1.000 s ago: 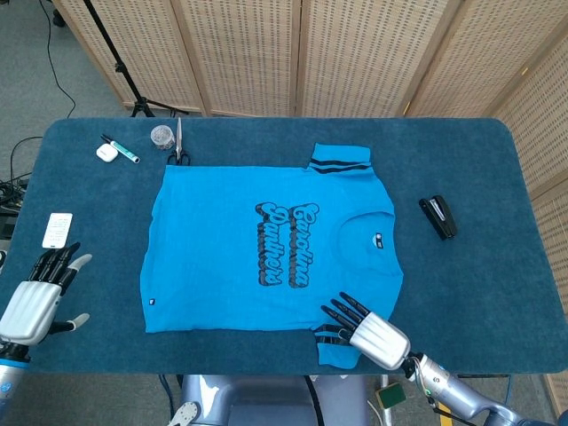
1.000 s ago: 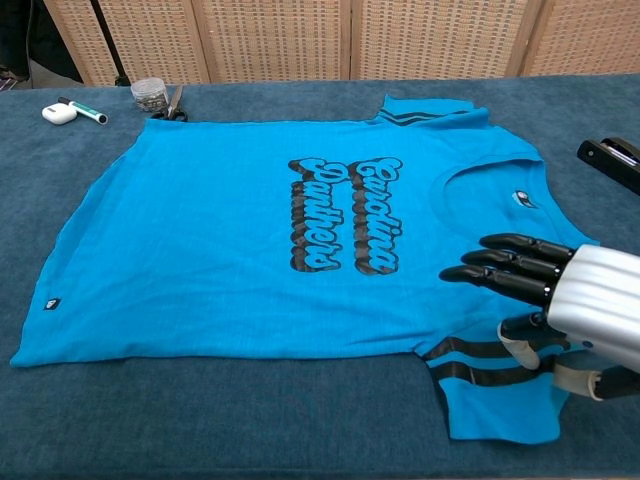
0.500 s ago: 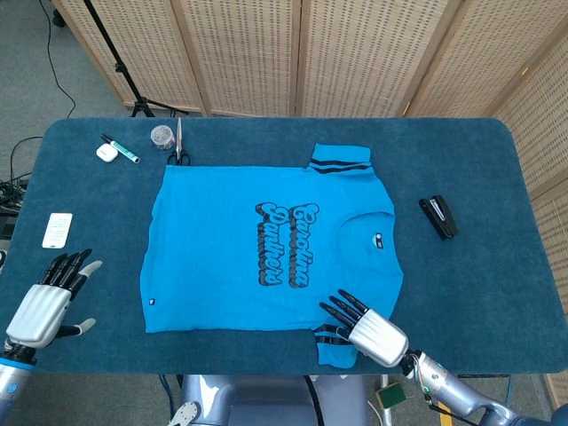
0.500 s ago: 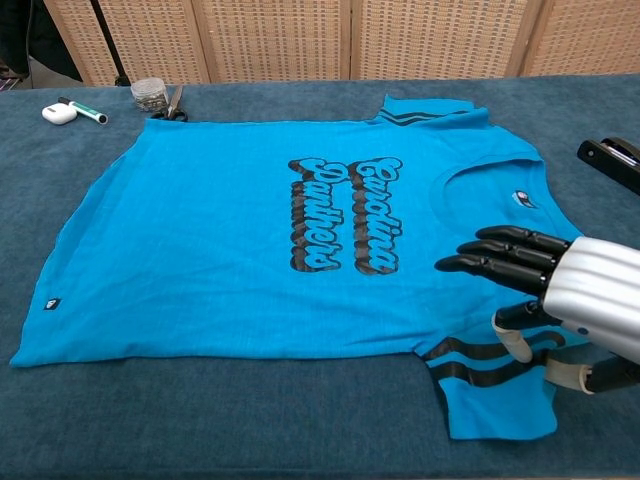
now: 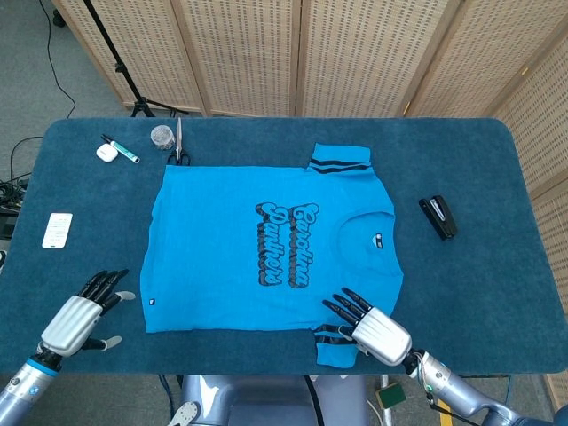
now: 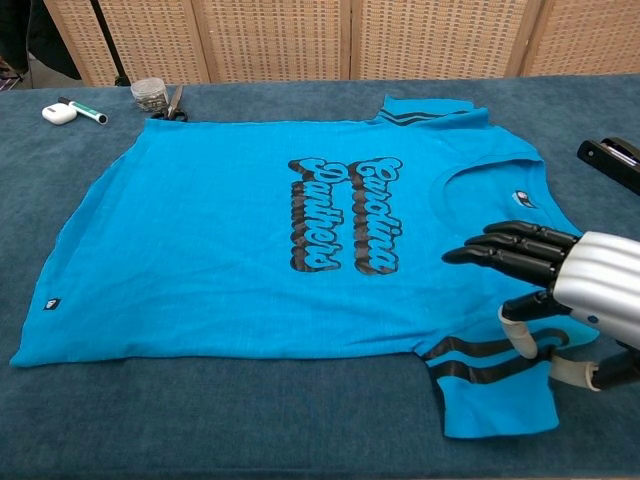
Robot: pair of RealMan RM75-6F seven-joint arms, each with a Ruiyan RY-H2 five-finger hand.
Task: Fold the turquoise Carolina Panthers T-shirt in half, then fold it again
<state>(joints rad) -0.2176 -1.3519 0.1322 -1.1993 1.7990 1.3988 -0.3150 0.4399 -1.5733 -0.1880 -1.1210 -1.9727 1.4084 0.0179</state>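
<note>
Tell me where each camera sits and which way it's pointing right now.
Head view: high, looking steeply down on the whole table; shows left hand and right hand.
Chest view: low at the near edge, looking across; shows only the right hand.
Shared: T-shirt, right hand, stapler, scissors.

Head view: high station, looking steeply down from the robot's side, far enough to take in the whole blue bench (image 5: 497,177) edge to edge, with the folding screens (image 5: 355,53) behind it. Chest view: low station at the near bench edge, facing obliquely down across the cloth toward the same screens, much closer, so the T-shirt (image 6: 230,240) fills the frame. Shared ground: the T-shirt, the right hand (image 6: 570,290) over its near sleeve, and the small items at the far left corner.
</note>
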